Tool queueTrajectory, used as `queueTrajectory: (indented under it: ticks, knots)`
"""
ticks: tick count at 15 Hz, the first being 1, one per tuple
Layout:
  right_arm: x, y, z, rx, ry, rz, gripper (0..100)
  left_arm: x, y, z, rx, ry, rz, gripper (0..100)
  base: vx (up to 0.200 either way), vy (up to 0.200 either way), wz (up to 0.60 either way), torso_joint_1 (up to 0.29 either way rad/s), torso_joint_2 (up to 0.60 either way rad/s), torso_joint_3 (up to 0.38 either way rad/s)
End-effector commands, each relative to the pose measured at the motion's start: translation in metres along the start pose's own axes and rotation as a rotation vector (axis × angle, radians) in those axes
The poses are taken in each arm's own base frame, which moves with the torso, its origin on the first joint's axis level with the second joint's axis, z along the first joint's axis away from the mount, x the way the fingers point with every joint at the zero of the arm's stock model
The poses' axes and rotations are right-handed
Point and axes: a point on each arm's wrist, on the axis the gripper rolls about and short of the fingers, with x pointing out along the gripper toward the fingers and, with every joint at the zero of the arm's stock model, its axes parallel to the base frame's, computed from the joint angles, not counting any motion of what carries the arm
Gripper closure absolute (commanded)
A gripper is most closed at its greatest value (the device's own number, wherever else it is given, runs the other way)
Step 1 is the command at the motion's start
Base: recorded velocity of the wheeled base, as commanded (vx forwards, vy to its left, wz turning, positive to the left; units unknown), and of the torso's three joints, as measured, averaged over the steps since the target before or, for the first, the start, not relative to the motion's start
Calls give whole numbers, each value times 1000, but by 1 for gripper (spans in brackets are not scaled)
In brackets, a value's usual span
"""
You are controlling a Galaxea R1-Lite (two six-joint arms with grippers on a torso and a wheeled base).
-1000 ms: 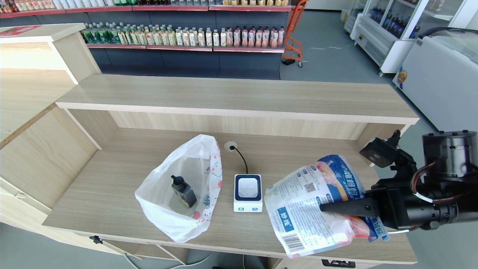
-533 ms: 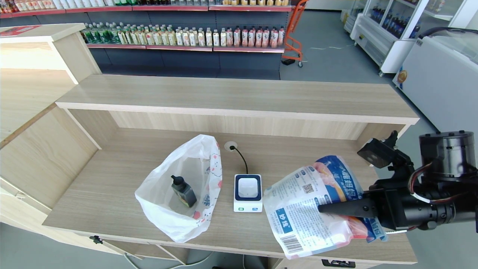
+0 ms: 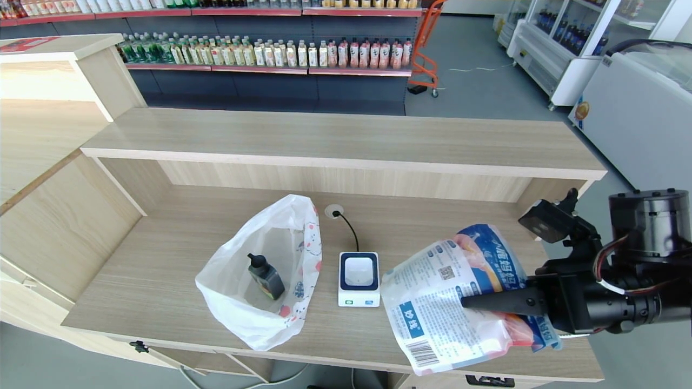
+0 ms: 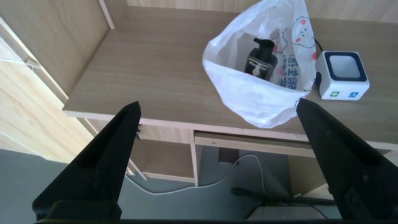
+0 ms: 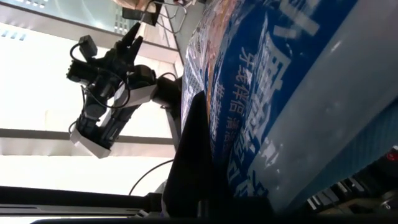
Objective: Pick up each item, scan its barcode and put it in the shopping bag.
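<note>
A blue and white snack pouch [image 3: 451, 297] hangs tilted above the counter's right front part, with its barcode [image 3: 423, 351] at the low corner. My right gripper [image 3: 470, 303] is shut on it from the right; one dark finger [image 5: 191, 162] lies across the pouch [image 5: 298, 93]. Left of the pouch, the white scanner [image 3: 358, 278] sits on the counter. Farther left the white shopping bag [image 3: 254, 281] stands open with a black pump bottle [image 3: 266, 276] inside. My left gripper [image 4: 217, 106] is open and held high off the counter's front edge, facing the bag [image 4: 261, 81], the bottle [image 4: 261, 56] and the scanner [image 4: 344, 74].
The scanner's cable [image 3: 348, 227] runs back to a hole in the wooden counter [image 3: 151, 270]. A raised ledge [image 3: 346, 140] walls the back and a side panel [image 3: 65, 227] the left. Shelves of bottles [image 3: 265, 54] and freezers [image 3: 638, 108] stand behind.
My right gripper and the pouch have hardly moved. Nothing else has moved.
</note>
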Motion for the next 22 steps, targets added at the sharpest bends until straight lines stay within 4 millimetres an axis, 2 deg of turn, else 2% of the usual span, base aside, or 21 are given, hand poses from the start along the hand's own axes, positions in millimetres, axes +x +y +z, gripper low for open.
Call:
queueTrajectory:
  ticks: [1, 3, 5, 7, 9, 12, 13, 14, 15, 17, 22]
  knots:
    - [0, -2, 1, -43, -10, -24, 100, 0, 0, 0, 0, 0, 0, 0, 0, 0, 0, 0, 0, 0]
    - [-1, -8, 3, -217, -50, -199, 100, 0, 0, 0, 0, 0, 0, 0, 0, 0, 0, 0, 0, 0]
    - [-13, -13, 2, -392, -82, -456, 100, 0, 0, 0, 0, 0, 0, 0, 0, 0, 0, 0, 0, 0]
    - [-29, -17, 2, -609, -63, -574, 100, 0, 0, 0, 0, 0, 0, 0, 0, 0, 0, 0, 0, 0]
    - [-46, -22, -7, -814, -28, -665, 100, 0, 0, 0, 0, 0, 0, 0, 0, 0, 0, 0, 0, 0]
    - [-51, -18, -34, -844, -26, -764, 100, 0, 0, 0, 0, 0, 0, 0, 0, 0, 0, 0, 0, 0]
    - [-52, -17, -37, -876, -17, -779, 100, 0, 0, 0, 0, 0, 0, 0, 0, 0, 0, 0, 0, 0]
    - [-52, -18, -36, -883, -14, -780, 100, 0, 0, 0, 0, 0, 0, 0, 0, 0, 0, 0, 0, 0]
    - [-51, -16, -30, -979, 2, -785, 100, 0, 0, 0, 0, 0, 0, 0, 0, 0, 0, 0, 0, 0]
    - [-50, -16, -24, -1054, 19, -784, 100, 0, 0, 0, 0, 0, 0, 0, 0, 0, 0, 0, 0, 0]
    - [-52, -14, -20, -1069, 6, -790, 100, 0, 0, 0, -5, -2, 0, 0, 0, 0, 0, 0, 0, 0]
